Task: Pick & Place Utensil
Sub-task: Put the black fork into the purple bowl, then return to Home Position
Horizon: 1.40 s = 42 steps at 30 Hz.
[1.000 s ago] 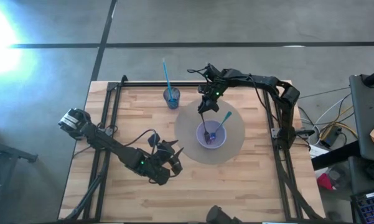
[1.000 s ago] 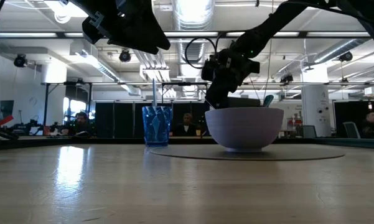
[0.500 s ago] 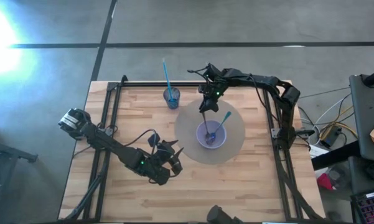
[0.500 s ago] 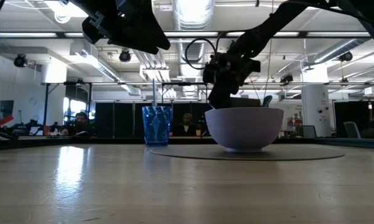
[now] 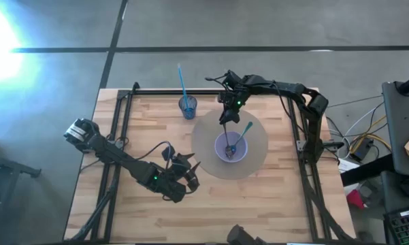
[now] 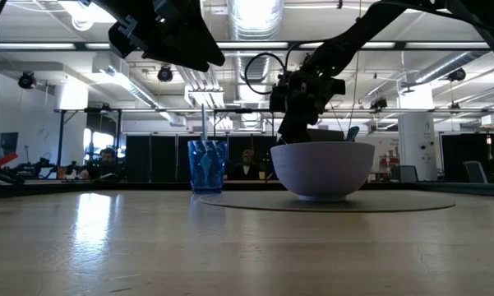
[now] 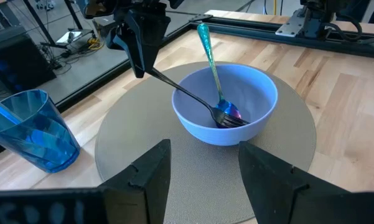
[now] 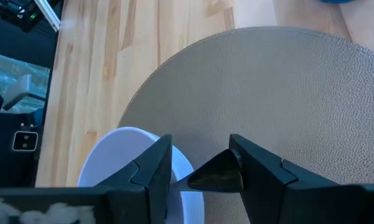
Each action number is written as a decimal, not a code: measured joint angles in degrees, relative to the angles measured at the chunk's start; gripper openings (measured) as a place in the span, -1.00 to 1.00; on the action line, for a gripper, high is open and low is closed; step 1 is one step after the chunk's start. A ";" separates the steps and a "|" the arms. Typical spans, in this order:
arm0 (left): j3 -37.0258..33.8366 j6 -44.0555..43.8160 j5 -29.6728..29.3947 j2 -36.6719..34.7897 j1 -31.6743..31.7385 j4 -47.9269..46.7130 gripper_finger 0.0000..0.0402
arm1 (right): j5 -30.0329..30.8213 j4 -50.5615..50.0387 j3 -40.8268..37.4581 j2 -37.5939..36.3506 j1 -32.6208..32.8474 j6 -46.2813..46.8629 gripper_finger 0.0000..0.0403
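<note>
A lilac bowl (image 5: 220, 154) stands on a round grey mat (image 5: 256, 160) at the table's far middle. In the bowl lie a teal spoon (image 7: 209, 56) and the tines of a dark fork (image 7: 188, 98). The fork's shaft leans on the bowl's rim and its handle slants up. My right gripper (image 5: 224, 120) is just beyond the bowl's far left rim, part open around the fork's handle. My left gripper (image 5: 191, 169) is open and empty, over the near middle of the table. My right gripper has the fork's handle at its free end (image 8: 215, 178) between its two fingers. The fingers (image 7: 140, 61) point down from above. The fork slants down from them into the bowl, with its tines (image 7: 229, 118) on the bowl's bottom beside the spoon.
A blue plastic cup (image 5: 187, 107) with a long blue utensil (image 5: 182, 80) standing in it is on the bare wood left of the mat. Black frame rails (image 5: 120, 129) run along the table's left, right and far sides.
My right gripper has shifted slightly toward the table's right edge, carrying the fork's handle with it. The fork's tines have stayed in the bowl.
</note>
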 joint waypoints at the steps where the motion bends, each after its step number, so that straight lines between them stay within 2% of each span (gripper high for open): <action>1: 0.00 0.00 0.00 0.00 0.00 -0.01 -0.10 | -0.01 -0.09 0.04 0.00 -0.01 0.00 -0.22; 25: 0.00 -0.02 0.03 0.00 -0.01 -0.05 -0.10 | -0.05 -1.95 5.10 -0.04 -1.40 1.47 -0.16; 34: 0.00 -0.02 5.80 0.00 1.44 -0.65 -0.10 | -0.03 -7.57 8.40 -0.95 -1.38 -0.50 -0.20; 42: -0.04 0.46 11.24 -2.13 3.94 -3.47 -0.10 | 0.00 -8.64 8.66 -7.48 -1.33 -1.45 -0.19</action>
